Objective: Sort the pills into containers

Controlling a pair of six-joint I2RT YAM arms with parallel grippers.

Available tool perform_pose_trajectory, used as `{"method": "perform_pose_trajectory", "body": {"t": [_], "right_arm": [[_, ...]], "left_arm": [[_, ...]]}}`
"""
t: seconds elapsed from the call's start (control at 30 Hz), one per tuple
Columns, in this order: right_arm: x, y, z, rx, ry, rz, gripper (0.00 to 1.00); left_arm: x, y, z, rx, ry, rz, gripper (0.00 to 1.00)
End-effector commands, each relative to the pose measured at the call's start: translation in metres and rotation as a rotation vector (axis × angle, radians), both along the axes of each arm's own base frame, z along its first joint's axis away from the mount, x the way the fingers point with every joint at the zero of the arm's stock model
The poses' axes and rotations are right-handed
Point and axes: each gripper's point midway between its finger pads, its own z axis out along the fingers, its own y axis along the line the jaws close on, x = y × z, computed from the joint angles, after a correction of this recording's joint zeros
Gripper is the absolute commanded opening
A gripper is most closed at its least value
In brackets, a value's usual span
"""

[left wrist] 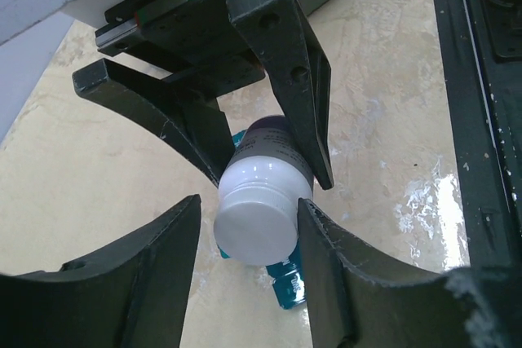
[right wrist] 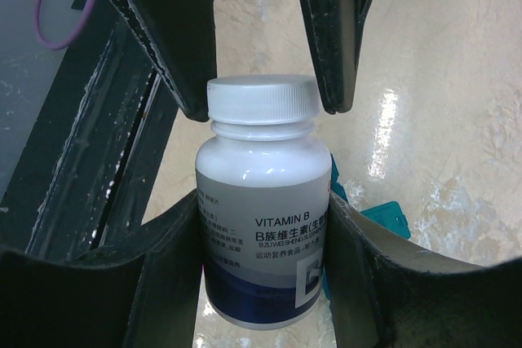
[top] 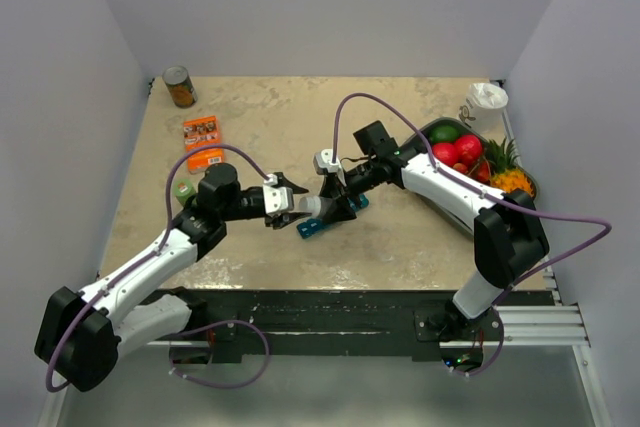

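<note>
A white-capped vitamin bottle (top: pixel 312 208) with a dark label is held on its side well above the table, cap toward the left arm. My right gripper (top: pixel 336 209) is shut on the bottle's body (right wrist: pixel 265 242), with a finger pressed on each side. My left gripper (top: pixel 297 210) is open, its fingers flanking the white cap (left wrist: pixel 257 222); one finger touches it, and a small gap shows at the other. The teal-blue pill-organiser strip (top: pixel 314 227) lies on the table under the bottle, mostly hidden. Its end shows in the left wrist view (left wrist: pixel 285 283) and the right wrist view (right wrist: pixel 390 219).
A grey tray (top: pixel 424 131) of fruit stands at the right, with a white cup (top: pixel 487 99) behind it. At the back left are a tin can (top: pixel 180 87), an orange packet (top: pixel 203 132) and a green roll (top: pixel 183 190).
</note>
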Motion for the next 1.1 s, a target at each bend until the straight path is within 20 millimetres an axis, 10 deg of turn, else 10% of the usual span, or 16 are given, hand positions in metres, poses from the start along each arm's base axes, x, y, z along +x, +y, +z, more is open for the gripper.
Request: {"method": "perform_pose_trajectory", "body": {"t": [0.0,0.57,0.67,0.8,1.07], "right_arm": [[-0.003,0.005,0.015,0.047,-0.021,0.034,0.0],[-0.003,0.005,0.014,0.048,-0.019,0.034,0.0],[-0.003,0.005,0.014,0.047,-0.021,0.033,0.0],[-0.002,0.005,0.014,0.044,-0.023,0.03,0.0],[0.007,0.005,0.01,0.021,-0.029,-0.016,0.0]], "left_arm": [[0.001,-0.007,0.025,-0.034,-0.08,-0.046,0.55],[0.002,-0.002,0.007,0.03,-0.038,-0.029,0.62],[0.002,-0.004,0.011,0.019,-0.027,-0.034,0.47],[0.004,-0.005,0.021,-0.025,0.042,0.002,0.02],[0.005,-0.011,0.042,-0.191,0.693,0.244,0.0]]}}
